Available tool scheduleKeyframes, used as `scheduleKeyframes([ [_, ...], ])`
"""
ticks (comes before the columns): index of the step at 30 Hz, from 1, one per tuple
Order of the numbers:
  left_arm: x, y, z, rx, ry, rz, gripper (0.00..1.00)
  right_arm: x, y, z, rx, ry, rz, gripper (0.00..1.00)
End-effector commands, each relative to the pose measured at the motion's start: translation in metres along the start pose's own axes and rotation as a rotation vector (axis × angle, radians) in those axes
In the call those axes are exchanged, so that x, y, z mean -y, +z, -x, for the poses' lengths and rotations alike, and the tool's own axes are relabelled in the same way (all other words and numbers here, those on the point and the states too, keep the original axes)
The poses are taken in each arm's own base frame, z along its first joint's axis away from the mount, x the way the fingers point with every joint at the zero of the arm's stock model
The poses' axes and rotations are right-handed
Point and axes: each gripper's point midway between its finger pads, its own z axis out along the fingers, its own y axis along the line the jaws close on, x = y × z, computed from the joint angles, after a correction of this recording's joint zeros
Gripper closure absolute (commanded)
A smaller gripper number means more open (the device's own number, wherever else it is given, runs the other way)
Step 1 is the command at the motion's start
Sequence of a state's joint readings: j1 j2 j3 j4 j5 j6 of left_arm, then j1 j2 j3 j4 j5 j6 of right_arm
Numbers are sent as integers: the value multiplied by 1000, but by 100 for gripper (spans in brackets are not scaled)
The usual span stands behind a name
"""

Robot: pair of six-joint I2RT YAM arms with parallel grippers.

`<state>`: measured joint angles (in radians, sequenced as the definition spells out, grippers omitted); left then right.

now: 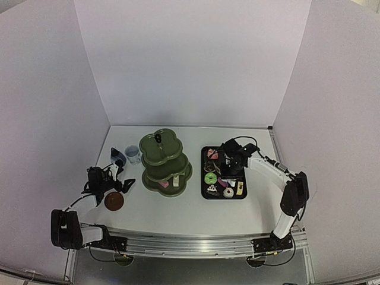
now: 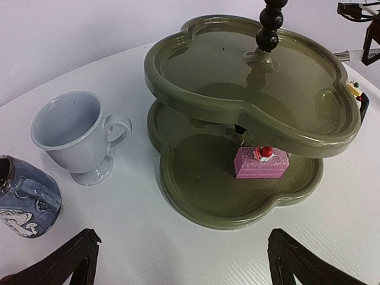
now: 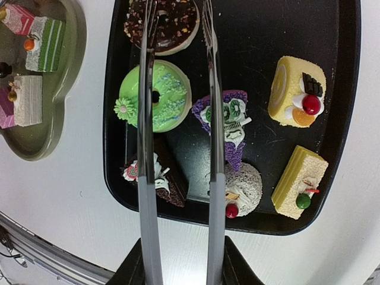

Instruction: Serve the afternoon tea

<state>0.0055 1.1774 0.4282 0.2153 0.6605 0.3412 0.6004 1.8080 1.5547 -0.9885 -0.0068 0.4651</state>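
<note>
White panels wall a white surface point(image 1: 178, 208). My right pincer point(image 3: 181, 267) is clamped on metal tongs point(image 3: 145, 178), their blades apart over the chocolate doughnut point(image 3: 172, 24) on the black tray point(image 3: 237, 35). They seem not to touch it, though I cannot be sure. My left pincer point(image 2: 181, 243) gapes empty near the pale blue cup point(image 2: 77, 133) and three-tier stand point(image 2: 196, 65). Best to straddle the doughnut squarely, squeeze gently and lift level.

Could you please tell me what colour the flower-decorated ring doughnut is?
Bright green; the iced ring doughnut shows best in the right wrist view.
</note>
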Motion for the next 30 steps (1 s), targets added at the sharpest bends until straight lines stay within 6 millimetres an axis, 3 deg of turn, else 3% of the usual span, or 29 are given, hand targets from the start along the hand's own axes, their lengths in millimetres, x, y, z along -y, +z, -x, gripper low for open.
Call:
scheduleKeyframes([
  [1, 3, -1, 8, 23, 15, -17, 0, 2, -4, 2, 10, 17, 8, 66],
  [15, 3, -1, 6, 20, 17, -15, 0, -7, 16, -5, -74, 21, 50, 67],
  [16, 3, -2, 6, 21, 17, -14, 1, -7, 17, -6, -76, 21, 49, 68],
  [19, 4, -2, 6, 20, 16, -13, 1, -5, 16, -6, -73, 20, 41, 86],
  [22, 3, -2, 7, 22, 16, -12, 0, -5, 10, -3, -49, 11, 41, 98],
  [30, 3, -3, 11, 32, 20, -8, 1, -4, -18, 0, 16, -4, 43, 100],
])
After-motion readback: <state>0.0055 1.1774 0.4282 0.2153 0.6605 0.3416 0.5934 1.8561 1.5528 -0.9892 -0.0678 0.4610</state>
